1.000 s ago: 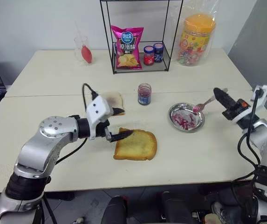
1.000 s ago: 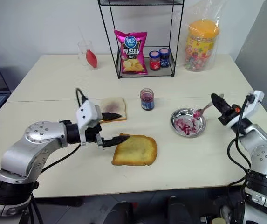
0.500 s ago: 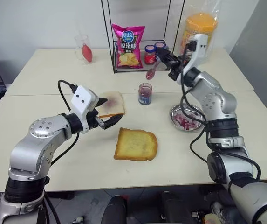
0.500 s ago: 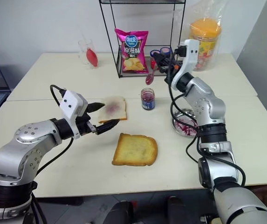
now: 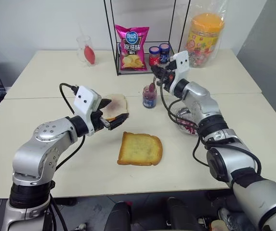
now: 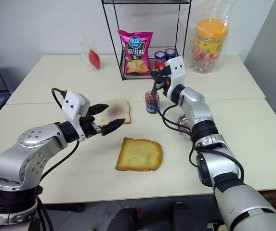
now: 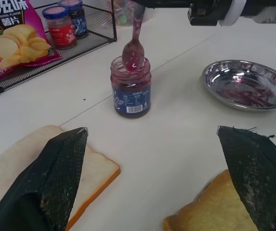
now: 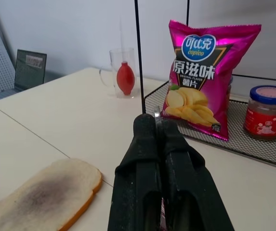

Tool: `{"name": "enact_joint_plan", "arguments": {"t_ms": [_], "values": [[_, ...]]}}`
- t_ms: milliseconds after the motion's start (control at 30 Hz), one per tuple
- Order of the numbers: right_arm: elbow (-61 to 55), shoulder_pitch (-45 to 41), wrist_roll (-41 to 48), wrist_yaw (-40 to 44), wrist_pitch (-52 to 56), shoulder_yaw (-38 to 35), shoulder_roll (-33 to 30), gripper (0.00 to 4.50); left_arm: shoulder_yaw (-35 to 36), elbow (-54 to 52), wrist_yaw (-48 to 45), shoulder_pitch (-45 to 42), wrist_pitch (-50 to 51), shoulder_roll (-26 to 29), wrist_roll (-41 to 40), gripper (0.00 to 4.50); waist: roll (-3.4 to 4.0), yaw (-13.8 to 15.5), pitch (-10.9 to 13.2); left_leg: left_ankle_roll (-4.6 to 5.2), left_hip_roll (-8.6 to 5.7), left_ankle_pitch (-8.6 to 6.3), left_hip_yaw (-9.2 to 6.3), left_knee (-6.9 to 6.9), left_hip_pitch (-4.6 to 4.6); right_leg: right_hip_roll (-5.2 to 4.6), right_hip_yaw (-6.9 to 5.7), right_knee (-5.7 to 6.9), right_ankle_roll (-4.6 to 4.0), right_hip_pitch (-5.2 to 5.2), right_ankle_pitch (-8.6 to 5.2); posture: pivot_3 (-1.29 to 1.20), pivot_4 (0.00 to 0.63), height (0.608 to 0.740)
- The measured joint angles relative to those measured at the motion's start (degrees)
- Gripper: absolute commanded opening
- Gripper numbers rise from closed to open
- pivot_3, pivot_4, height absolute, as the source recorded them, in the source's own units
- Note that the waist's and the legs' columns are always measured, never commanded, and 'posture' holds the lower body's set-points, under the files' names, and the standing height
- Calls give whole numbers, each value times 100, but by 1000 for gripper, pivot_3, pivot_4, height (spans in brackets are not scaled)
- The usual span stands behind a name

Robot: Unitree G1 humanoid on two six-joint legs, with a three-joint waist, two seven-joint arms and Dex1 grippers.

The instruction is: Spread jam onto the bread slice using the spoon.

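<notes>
**Spoon at the jar mouth, toast not yet spread**

My right gripper is clenched tight on the handle of the spoon, fingers pressed together with the thin metal between them. The spoon hangs bowl-down from that grip, and its bowl sits right at the mouth of the small open jam jar; from the left wrist camera I see pink smears on the bowl, though I cannot tell whether it is touching the jam inside or just above it.

My left gripper is released, its two black fingers spread wide and grasping nothing. It hovers above the table between the pale slice with the dull purple smear and the bread slice, clear of both as far as I can judge.

The bread slice lies flat on the table in front of me, nearer than the jar, and its golden top looks bare: no red streaks on it that I can make out. The steel dish beyond it, to my right, carries wet red smears (so some jam is out of the jar already).

My reading: the spreading itself has not begun. What is left is to get a load on the spoon, carry it over to the toast, and drag it across the top.
</notes>
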Motion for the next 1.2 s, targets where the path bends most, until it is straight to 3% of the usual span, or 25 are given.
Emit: {"name": "enact_joint_plan", "arguments": {"t_ms": [500, 867, 1200], "values": [[1227, -224, -819, -360, -769, 112, 269, 12, 1, 10, 13, 1, 20, 34, 2, 4500, 0, -14, 0, 0, 0, 0, -1, 0, 1, 0, 0, 2, -1, 0, 1, 0, 150, 740], [1390, -481, 38, -784, 630, -1046, 510, 12, 2, 11, 7, 5, 76, 84, 8, 4500, 1, -11, 0, 0, 0, 0, -2, 0, 0, 0, -2, 2, -2, 0, 1, 0, 150, 740], [1390, -525, 542, -1164, 1163, -1781, 499, 12, 0, 37, 6, 3, 63, 84, 31, 4500, 1, -16, 1, 0, 0, 0, -1, -1, 0, 0, -1, 2, -2, 0, 1, 0, 150, 740]]}}
